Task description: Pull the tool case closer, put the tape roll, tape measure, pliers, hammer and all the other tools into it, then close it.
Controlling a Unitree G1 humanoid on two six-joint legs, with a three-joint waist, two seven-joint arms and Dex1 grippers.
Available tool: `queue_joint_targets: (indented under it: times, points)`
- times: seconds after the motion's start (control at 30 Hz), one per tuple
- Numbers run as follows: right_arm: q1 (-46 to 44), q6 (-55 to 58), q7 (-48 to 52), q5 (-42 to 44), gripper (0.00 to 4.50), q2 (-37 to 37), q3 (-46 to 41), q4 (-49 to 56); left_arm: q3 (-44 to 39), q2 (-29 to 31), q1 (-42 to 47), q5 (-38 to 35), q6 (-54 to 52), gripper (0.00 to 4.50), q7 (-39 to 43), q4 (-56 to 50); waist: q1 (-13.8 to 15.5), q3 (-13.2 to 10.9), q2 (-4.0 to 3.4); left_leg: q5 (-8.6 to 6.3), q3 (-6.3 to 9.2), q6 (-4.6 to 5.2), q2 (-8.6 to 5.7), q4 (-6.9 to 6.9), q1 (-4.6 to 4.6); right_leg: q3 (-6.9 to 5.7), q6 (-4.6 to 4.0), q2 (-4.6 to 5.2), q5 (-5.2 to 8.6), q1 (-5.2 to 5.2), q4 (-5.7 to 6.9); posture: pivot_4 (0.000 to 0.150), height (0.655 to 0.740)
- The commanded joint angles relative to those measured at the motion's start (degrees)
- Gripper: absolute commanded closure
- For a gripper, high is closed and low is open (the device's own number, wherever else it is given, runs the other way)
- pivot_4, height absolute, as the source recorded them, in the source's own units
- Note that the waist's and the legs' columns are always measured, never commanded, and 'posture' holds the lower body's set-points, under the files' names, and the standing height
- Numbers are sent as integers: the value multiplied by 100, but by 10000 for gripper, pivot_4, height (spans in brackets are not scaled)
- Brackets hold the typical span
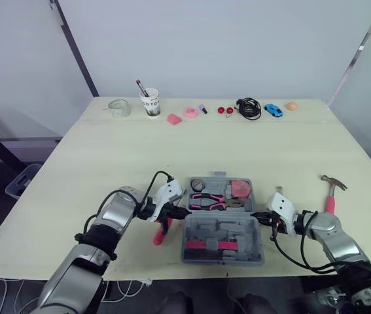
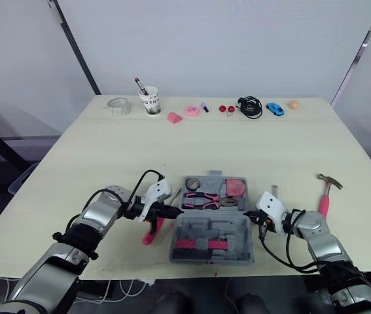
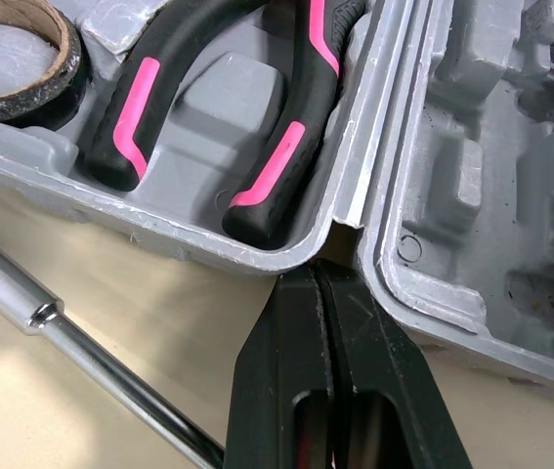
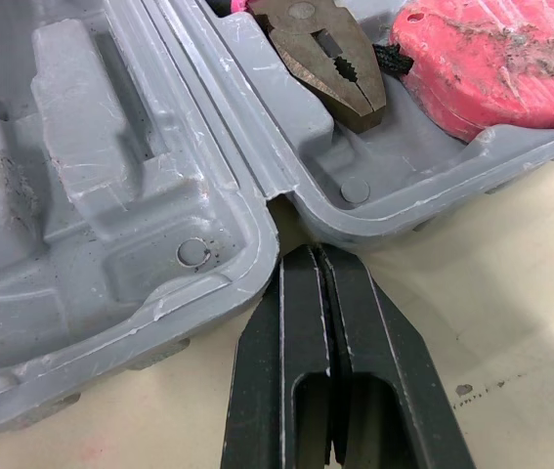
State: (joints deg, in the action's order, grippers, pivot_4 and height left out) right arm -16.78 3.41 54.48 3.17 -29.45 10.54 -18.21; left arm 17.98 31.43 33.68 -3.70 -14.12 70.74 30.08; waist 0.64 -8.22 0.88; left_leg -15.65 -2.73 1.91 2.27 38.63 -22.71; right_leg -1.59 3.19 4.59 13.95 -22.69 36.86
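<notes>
The table (image 1: pixel 74 170) carries the open tool case (image 1: pixel 237 230), which lies flat near my edge with both halves face up. It is stiff moulded plastic, light as a shell but weighted by its contents, and I judge it will slide readily on the smooth top. The side walls by the hinge give the firmest hold, since the thin rims may flex. The left gripper (image 3: pixel 318 278) rests at the hinge notch on the case's left side, its fingers (image 3: pixel 286 371) pressed together on nothing. The right gripper (image 4: pixel 316 259) sits at the matching notch on the case's right side, its fingers also together and empty. The hammer (image 1: pixel 331 196) lies on the table well to the right of the case. It is rigid and head-heavy, so I would take it on the pink grip close to the head. A pink-handled driver (image 1: pixel 161 233) lies just left of the case, under the left gripper, and its smooth round steel shaft is likely to roll. Inside the case's far half, the pliers (image 1: pixel 208 201) sit in the middle, hard and seated in their recess. The tape measure (image 1: pixel 240 189) is at the right end, compact and dense. The tape roll (image 1: pixel 197 185) is at the left end, light and slightly yielding.
</notes>
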Motion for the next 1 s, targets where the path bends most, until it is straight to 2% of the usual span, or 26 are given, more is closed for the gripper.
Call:
queue_joint_targets:
  times: [0.03, 1.0]
  points:
    - [-148, -136, -34, 31, 45000, 49, -52, 70, -128, -91, 167, -33, 123, 44440, 9, -31, 0, 0, 0, 0, 0, 0, 0, 0, 0, 0, 0, 0, 0, 0, 0, 1500, 7400]
    - [-196, -336, -275, -74, 45000, 240, -29, -75, -90, 19, -40, 85, -187, 44440, 275, -385, -90, 1, 0, 0, 1, 0, 0, 1, 1, 0, 0, 0, 0, 0, 3, 1500, 7400]
